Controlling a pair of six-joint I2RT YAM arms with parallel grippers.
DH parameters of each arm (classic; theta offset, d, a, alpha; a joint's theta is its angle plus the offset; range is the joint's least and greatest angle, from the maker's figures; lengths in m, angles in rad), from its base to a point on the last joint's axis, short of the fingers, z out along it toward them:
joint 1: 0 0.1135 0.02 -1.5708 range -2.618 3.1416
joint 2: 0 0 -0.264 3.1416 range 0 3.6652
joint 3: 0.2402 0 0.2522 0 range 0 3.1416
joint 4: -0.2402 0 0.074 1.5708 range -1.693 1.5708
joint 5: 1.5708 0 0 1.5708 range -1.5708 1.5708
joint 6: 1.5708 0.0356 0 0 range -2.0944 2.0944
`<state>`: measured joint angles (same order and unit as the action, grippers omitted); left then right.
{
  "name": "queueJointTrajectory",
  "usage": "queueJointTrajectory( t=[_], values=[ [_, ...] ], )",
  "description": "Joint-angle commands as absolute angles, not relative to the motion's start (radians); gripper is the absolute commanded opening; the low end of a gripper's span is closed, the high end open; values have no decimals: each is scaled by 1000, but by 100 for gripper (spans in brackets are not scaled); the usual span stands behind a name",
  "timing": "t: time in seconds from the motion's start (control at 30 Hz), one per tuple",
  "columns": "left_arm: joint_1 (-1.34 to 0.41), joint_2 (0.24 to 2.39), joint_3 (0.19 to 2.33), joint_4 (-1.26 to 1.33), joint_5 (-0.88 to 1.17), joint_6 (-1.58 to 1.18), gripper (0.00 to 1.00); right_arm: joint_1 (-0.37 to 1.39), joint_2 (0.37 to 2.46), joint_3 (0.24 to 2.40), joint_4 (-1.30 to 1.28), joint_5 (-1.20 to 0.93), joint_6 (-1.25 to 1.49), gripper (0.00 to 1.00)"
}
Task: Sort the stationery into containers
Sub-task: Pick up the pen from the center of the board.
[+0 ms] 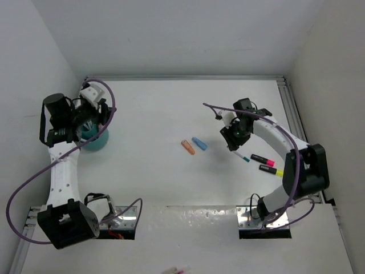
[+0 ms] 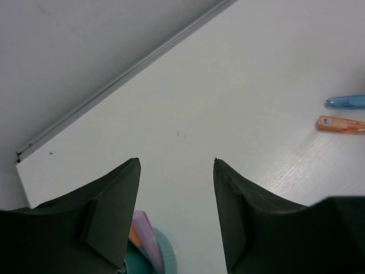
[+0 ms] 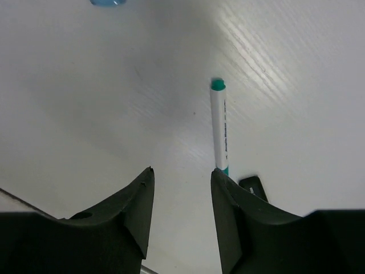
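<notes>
1. Overhead, the left arm [image 1: 61, 171] reaches up the left side of the frame. Its head sits over a round teal cup [image 1: 96, 141] standing on the white worktop [image 1: 154, 114].
2. Seen from the left wrist, the left fingers [image 2: 111, 211] are spread apart with mostly bare worktop between them. The cup's rim [image 2: 165, 251] peeks out at the bottom edge. A lilac highlighter [image 2: 147, 235] stands in it, with a bit of something orange beside it, mostly hidden by one finger.
3. An orange highlighter [image 1: 188, 147] and a blue highlighter [image 1: 199, 143] lie side by side near the middle of the overhead frame, well apart from the cup and both arms. The left wrist view shows them at its right edge, blue [image 2: 347, 102] above orange [image 2: 341, 124].
4. The right arm [image 1: 279, 142] bends in from the lower right. The right fingers [image 3: 128, 214] are also apart and hold nothing.
5. A white pen with teal ends [image 3: 220, 125] lies just outside that gap, its near end at the tip of the finger on the right of the frame. I cannot tell whether they touch.
6. Just right of the pen overhead, a black marker with a pink end [image 1: 262, 159] and a black marker with a yellow end [image 1: 271, 169] lie nearly parallel, close to the right arm.
</notes>
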<state>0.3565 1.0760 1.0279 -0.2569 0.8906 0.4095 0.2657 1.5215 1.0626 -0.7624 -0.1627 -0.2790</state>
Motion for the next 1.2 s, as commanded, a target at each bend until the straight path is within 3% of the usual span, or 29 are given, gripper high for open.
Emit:
queueJointTrajectory(
  t=[0.0, 0.43, 1.0, 1.1, 1.17],
  values=[
    [302, 1051, 1005, -305, 847, 466, 60, 265, 1615, 1087, -756, -52, -373, 44],
    [226, 1049, 980, -305, 767, 480, 60, 221, 1830, 1160, -741, 25, -406, 38],
    [221, 1049, 959, -281, 730, 474, 60, 196, 1882, 1039, -678, 32, -428, 29],
    [221, 1046, 957, -273, 732, 453, 61, 190, 1885, 1019, -658, 38, -433, 24],
    [219, 1040, 954, -258, 738, 424, 60, 190, 1881, 1014, -650, 34, -428, 16]
  ],
)
